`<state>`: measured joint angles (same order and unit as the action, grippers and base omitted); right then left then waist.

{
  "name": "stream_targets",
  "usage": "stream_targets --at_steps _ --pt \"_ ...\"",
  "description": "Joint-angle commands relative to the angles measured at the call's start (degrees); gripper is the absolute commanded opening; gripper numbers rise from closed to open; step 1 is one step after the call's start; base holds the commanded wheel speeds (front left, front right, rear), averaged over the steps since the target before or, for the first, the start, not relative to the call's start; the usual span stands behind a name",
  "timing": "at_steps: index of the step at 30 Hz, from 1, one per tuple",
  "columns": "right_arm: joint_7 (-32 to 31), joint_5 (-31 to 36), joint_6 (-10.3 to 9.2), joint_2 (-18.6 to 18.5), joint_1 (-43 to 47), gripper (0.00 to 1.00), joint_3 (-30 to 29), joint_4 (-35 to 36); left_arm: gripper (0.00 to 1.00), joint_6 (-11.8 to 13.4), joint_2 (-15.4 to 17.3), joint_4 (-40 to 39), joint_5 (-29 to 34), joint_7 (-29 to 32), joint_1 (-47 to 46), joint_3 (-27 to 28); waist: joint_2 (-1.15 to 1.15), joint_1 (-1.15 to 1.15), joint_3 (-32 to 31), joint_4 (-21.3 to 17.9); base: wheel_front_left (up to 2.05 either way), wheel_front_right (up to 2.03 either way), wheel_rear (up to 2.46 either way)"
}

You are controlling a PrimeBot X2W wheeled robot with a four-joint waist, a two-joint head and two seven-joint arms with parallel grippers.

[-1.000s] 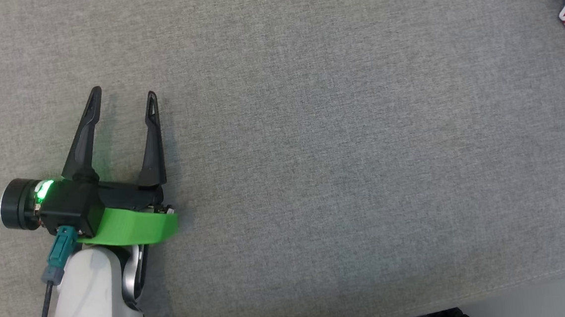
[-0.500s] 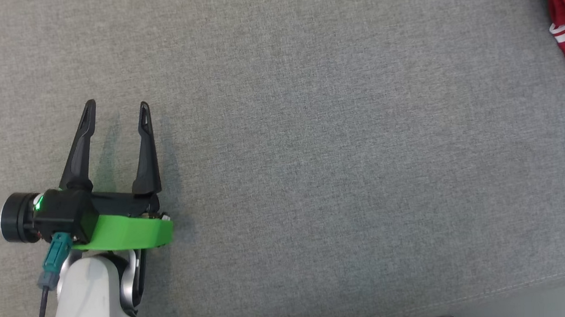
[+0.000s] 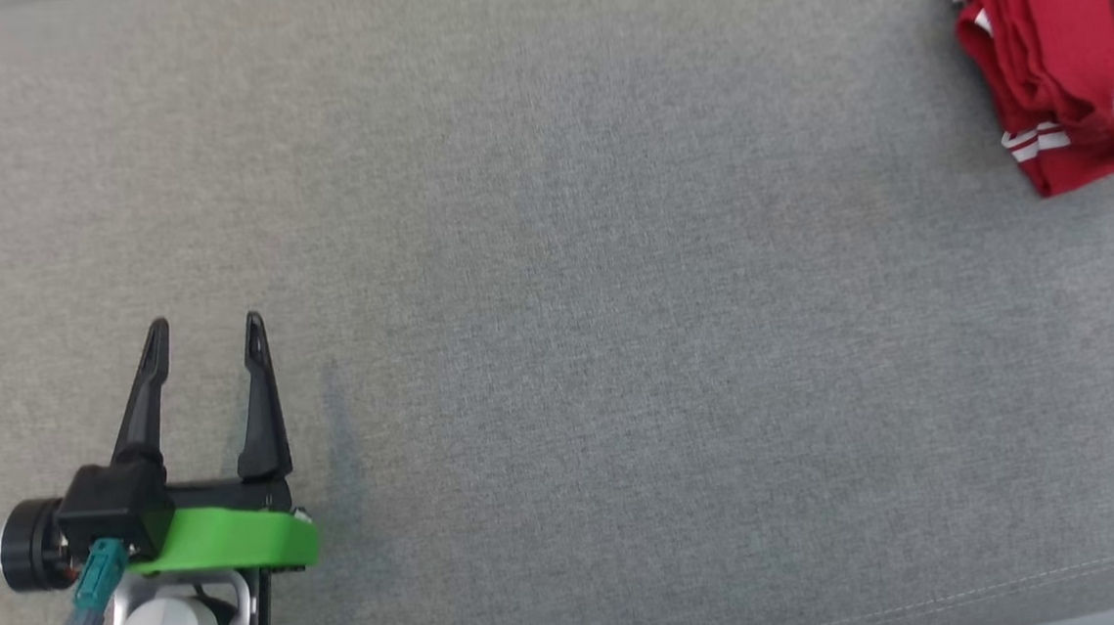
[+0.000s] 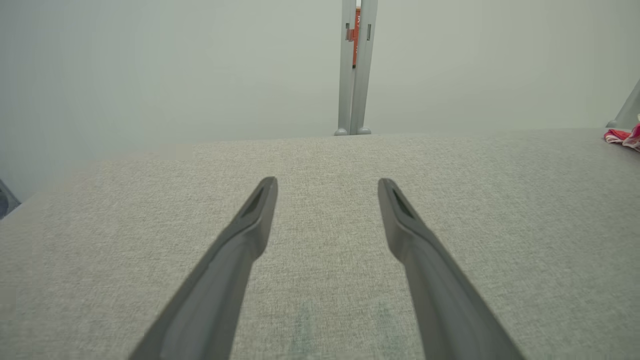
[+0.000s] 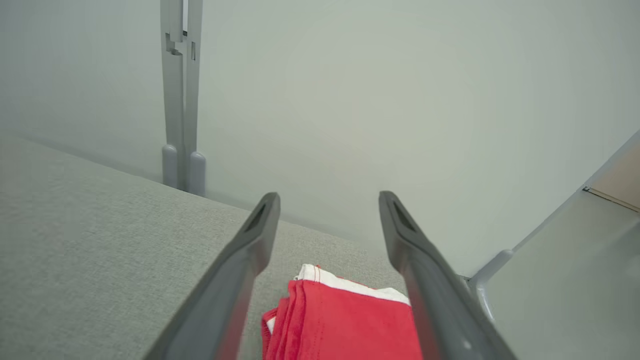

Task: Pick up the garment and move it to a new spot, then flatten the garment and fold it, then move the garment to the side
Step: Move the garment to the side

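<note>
Garment (image 5: 345, 325) is lying below and between the fingers of the right gripper (image 5: 328, 197), which are standing spread and empty; its folded edges are running along them. From the left gripper (image 3: 206, 323), likewise spread and empty, it is lying far right. Right arm judged nearer.

Head camera: set high, looking steeply down on the grey fabric-covered bench (image 3: 618, 347).

Left wrist camera: low over the bench, facing along the left pincer (image 4: 326, 181) toward a pale wall and a grey upright post (image 4: 355, 65) at the far edge.

Right wrist camera: close above the folded red garment with white stripes (image 5: 340, 325), facing along the right pincer (image 5: 328, 195) toward the wall.

All three views share the bench and the garment.
</note>
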<state>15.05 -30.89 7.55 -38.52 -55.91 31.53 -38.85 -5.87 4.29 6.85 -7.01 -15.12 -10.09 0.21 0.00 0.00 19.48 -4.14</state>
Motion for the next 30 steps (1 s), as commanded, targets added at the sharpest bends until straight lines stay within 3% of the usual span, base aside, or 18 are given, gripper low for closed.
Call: stream_targets --at_steps 1,13,22,30 --pt "0.1 1.5 -0.14 1.3 4.1 1.0 -2.5 1.6 1.0 0.1 -0.1 0.2 -0.6 0.0 1.4 0.6 0.0 0.0 -5.3 0.8 0.0 0.0 0.0" --pt "0.1 9.8 -0.13 15.2 31.5 1.0 -21.3 16.9 1.0 -0.4 -0.5 1.8 -1.3 0.0 6.1 2.6 0.0 0.0 -12.5 2.0 0.0 0.0 0.0" --pt "0.1 12.1 -0.12 22.9 45.6 1.0 -26.2 22.9 1.0 -0.7 -0.6 3.8 -1.5 0.0 8.2 2.8 0.0 0.0 -16.4 3.0 0.0 0.0 0.0" --pt "0.1 14.3 -0.12 27.1 52.1 1.0 -28.2 25.9 1.0 -1.1 -0.7 5.1 -1.7 0.0 9.7 2.6 0.0 0.0 -18.8 3.6 0.0 0.0 0.0"
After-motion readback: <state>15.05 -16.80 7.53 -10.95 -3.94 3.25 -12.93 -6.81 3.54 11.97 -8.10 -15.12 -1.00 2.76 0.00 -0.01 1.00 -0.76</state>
